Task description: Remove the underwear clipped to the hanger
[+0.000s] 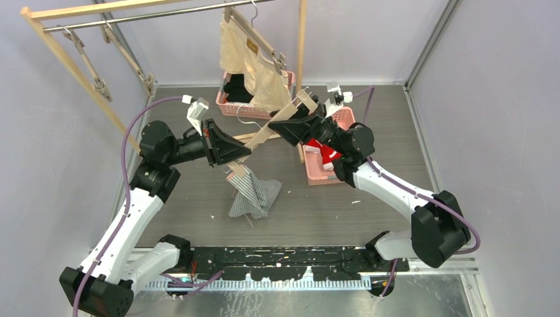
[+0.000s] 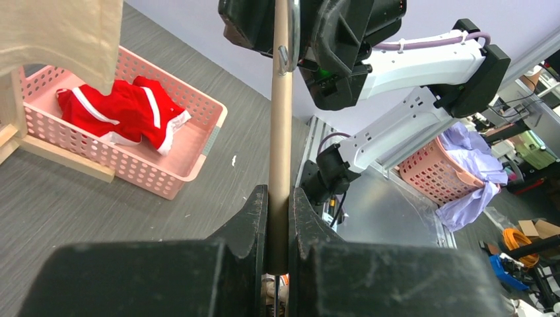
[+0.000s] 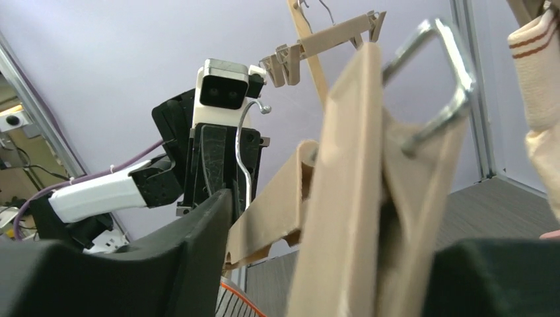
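A wooden clip hanger (image 1: 274,125) is held tilted between my two grippers. My left gripper (image 1: 241,150) is shut on its bar (image 2: 280,152). The grey-and-white striped underwear (image 1: 251,195) hangs from the hanger's lower clip and touches the table. My right gripper (image 1: 290,124) is open, with its jaws on either side of the upper clip (image 3: 370,185); the left finger (image 3: 165,264) stands apart from it. The red underwear (image 1: 325,150) lies in a pink basket (image 2: 165,175). The beige underwear (image 1: 247,63) hangs clipped to another hanger on the rack.
A wooden clothes rack (image 1: 79,72) with a metal rail spans the back left, with an upright post (image 1: 302,46) behind the hanger. A second pink basket (image 1: 231,105) with black clothes stands under the beige piece. An empty hanger (image 3: 330,36) hangs above.
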Tool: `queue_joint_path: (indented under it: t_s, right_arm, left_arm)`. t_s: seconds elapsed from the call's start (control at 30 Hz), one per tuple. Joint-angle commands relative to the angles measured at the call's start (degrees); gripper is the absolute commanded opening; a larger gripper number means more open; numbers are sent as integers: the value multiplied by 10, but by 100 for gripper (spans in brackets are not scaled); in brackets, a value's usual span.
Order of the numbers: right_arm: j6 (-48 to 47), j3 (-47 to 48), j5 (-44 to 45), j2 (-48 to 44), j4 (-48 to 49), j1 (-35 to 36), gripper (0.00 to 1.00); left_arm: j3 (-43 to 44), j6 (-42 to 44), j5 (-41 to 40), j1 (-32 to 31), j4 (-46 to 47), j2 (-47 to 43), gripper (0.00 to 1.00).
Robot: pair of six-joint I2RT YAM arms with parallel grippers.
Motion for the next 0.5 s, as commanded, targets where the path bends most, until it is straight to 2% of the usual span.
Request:
queue_joint_path:
  t_s: [0.0, 0.1, 0.17, 0.27, 0.33, 0.47]
  right_arm:
    - [3, 38, 17, 8, 56, 11, 49]
    - [-3, 48, 12, 11, 37, 13, 25]
    - [-15, 53, 11, 5, 12, 14, 4]
    - [-36, 46, 26, -9, -11, 15, 1]
    - [-44, 41, 28, -17, -20, 15, 1]
    - [-53, 36, 27, -30, -31, 15, 1]
  left_arm:
    - [-10, -23, -18, -3, 65, 0, 0]
    - [-13, -22, -27, -3, 66, -3, 0]
    - [-16, -22, -35, -3, 66, -5, 1]
    - [-17, -25, -43, -3, 65, -2, 3]
    - [-17, -25, -49, -3, 61, -1, 17]
    - [-23, -14, -51, -3, 58, -4, 24]
